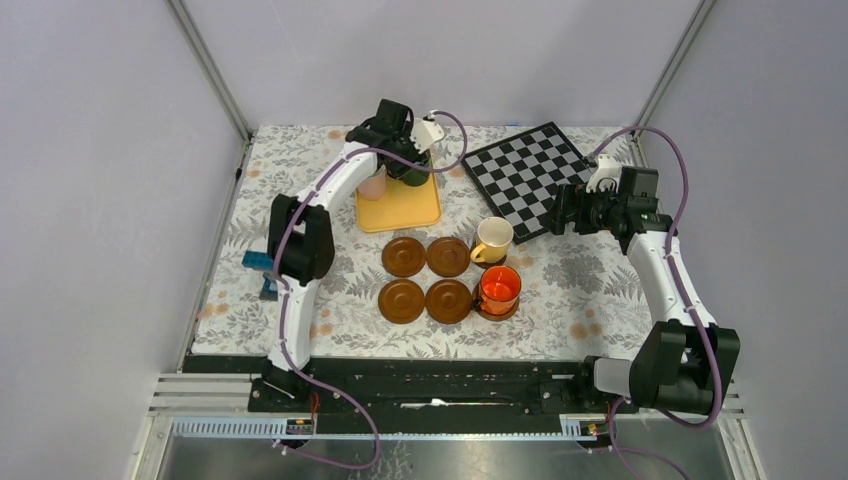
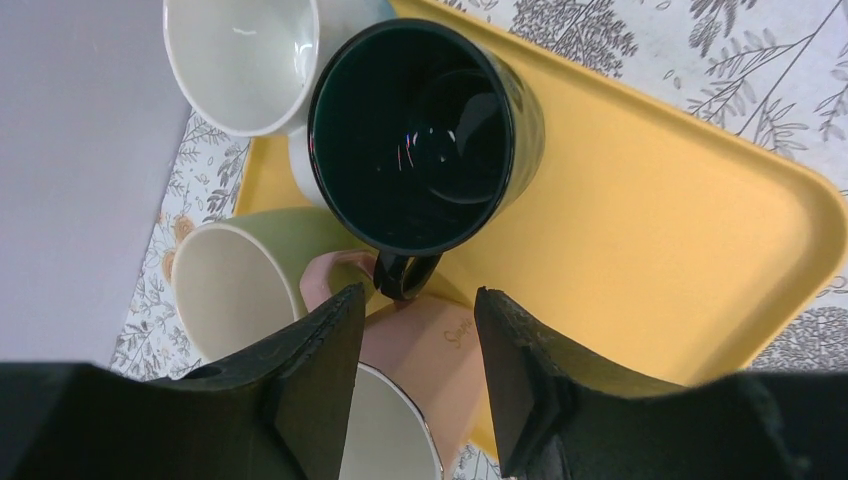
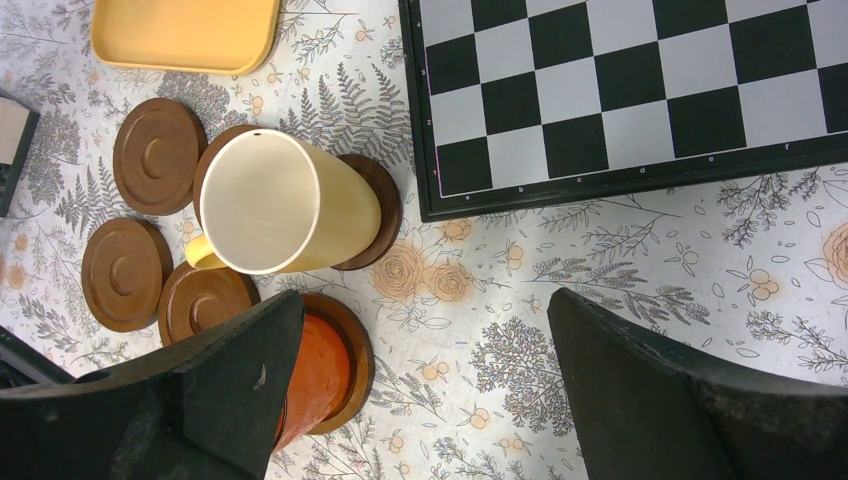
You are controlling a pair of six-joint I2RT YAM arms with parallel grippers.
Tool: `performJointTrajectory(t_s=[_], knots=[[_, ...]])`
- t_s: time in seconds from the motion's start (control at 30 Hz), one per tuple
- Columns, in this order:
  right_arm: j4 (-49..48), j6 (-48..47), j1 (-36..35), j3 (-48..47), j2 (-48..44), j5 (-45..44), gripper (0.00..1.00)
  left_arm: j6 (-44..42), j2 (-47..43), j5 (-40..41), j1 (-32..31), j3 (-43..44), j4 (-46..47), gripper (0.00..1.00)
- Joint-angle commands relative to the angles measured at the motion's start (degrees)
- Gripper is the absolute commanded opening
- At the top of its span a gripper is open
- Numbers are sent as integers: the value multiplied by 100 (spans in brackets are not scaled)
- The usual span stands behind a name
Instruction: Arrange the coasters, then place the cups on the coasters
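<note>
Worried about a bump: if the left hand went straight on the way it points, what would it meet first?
Likely the handle of the dark green cup, ahead between the fingers of the left hand; the pink cup sits close beneath, so depth is unsure.

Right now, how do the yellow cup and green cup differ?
The yellow cup sits on a coaster, the green cup on the tray. The yellow cup is pale inside, the green cup dark. The left claw is at the green cup's handle, not the yellow cup's. Both upright.
</note>
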State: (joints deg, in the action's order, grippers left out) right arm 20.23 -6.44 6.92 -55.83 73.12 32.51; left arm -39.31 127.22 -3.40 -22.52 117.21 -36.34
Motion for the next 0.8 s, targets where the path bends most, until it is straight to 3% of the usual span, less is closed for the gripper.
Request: performJointTrajectory(t_s=[0.0, 0.77], knots=[[-173, -91, 20, -13, -30, 27, 100, -178, 117, 318, -11, 37, 109, 51], [-199, -71, 20, -8, -4, 15, 100, -575, 555, 1016, -42, 431, 241, 60]])
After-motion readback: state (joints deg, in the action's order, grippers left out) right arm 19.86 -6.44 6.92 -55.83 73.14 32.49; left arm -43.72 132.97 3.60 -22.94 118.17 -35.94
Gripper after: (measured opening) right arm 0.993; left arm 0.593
